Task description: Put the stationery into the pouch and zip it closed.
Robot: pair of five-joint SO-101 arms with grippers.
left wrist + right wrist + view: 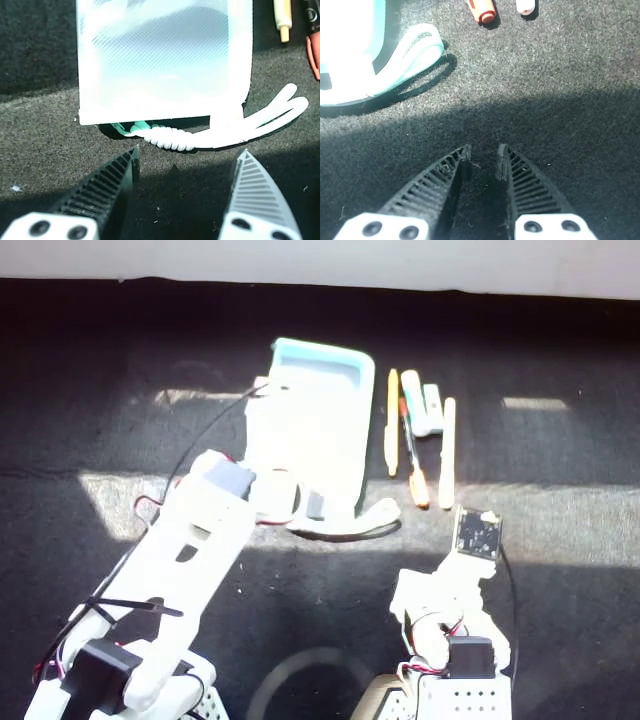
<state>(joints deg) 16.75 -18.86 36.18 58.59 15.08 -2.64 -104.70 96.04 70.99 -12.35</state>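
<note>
The pouch (318,430) is lying lengthwise away from the arms (190,550), strap (172,138) end pointing toward them — the stationery (447,455) is lying parallel just beside it on the table (560,360). Near the strap, the left pincer (185,160) is gaping wide, empty; the right pincer (482,155) is hanging barely parted, empty.
</note>
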